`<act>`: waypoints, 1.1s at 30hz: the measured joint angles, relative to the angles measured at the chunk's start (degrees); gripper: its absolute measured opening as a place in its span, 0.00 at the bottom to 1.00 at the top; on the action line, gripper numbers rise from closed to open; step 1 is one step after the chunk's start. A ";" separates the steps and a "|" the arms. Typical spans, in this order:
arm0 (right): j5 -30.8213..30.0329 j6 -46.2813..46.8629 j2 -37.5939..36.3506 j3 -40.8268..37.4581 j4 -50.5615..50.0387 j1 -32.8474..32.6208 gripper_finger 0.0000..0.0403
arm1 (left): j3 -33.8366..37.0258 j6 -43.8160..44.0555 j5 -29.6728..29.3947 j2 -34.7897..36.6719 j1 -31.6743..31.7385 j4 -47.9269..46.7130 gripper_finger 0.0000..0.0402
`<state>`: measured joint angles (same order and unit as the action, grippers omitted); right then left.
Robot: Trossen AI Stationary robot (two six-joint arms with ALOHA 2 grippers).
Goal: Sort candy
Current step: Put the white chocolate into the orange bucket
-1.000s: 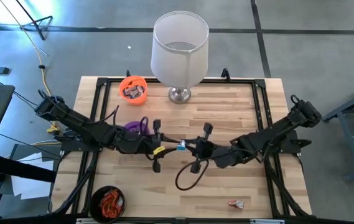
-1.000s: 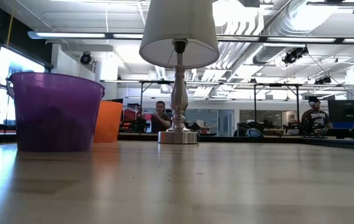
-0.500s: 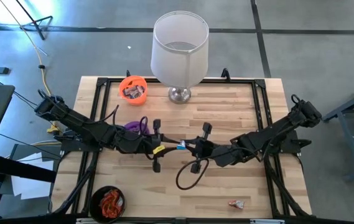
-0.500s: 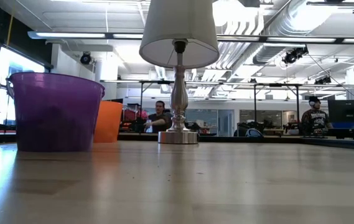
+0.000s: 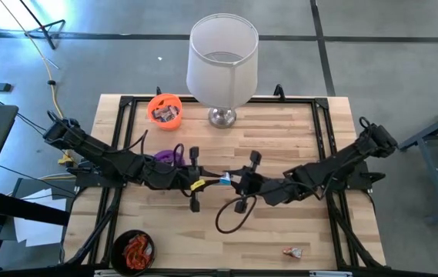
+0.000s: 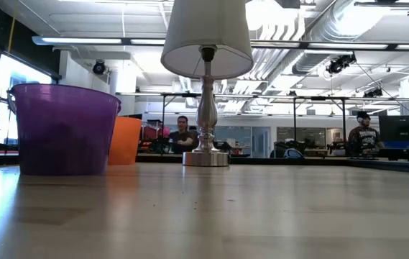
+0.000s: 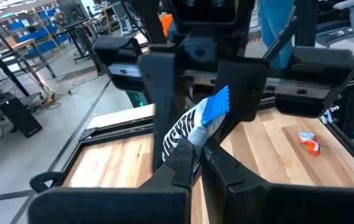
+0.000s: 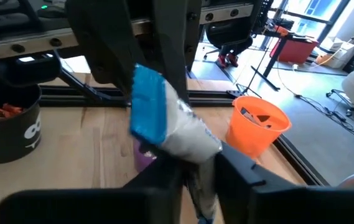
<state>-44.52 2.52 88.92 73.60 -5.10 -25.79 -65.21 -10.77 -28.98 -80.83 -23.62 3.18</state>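
One candy (image 5: 224, 178) in a white, silver and blue wrapper hangs in the air over the table's middle, between my two grippers, which meet tip to tip. My left gripper (image 7: 198, 163) comes from the table's left and is shut on one end of it. My right gripper (image 8: 198, 180) comes from the table's right. It is open, with a finger (image 7: 246, 81) on either side of the candy's other, blue end (image 7: 217, 104). Another candy (image 5: 292, 251) lies on the table near the front right. My left gripper pinches the candy's white striped end (image 7: 186, 138) between its two fingers. The fingers lie about level and come from the table's left. The candy is lifted clear of the table and sticks out past the fingertips toward my right gripper. My right gripper: I cannot tell whether its fingers touch the wrapper.
A lamp (image 5: 222, 61) stands at the table's far edge, with an orange cup (image 5: 165, 109) of brown candy to its left. A purple cup (image 5: 171, 156) sits under my left arm. A black cup (image 5: 134, 250) of orange-red candy is at the front left. People sit beyond the table.
Both arms have kept their place over the table's middle, and the candy has stayed in the air between the two grippers.
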 joint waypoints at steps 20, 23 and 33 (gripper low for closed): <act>-0.28 5.50 -0.06 0.02 -9.45 -4.53 0.57 | -0.02 -1.73 -19.32 2.42 -1.12 -8.33 0.00; -0.66 7.97 -0.08 0.02 -11.60 -5.61 0.57 | -0.02 1.23 -26.29 4.93 -2.12 -13.80 0.00; -2.34 15.45 -0.15 0.04 -18.66 -7.39 0.56 | -0.02 28.12 -39.38 17.03 -2.10 -49.23 0.00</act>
<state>-46.86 17.98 88.77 73.65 -23.76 -33.17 -65.23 17.34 -68.35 -63.80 -25.72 -46.05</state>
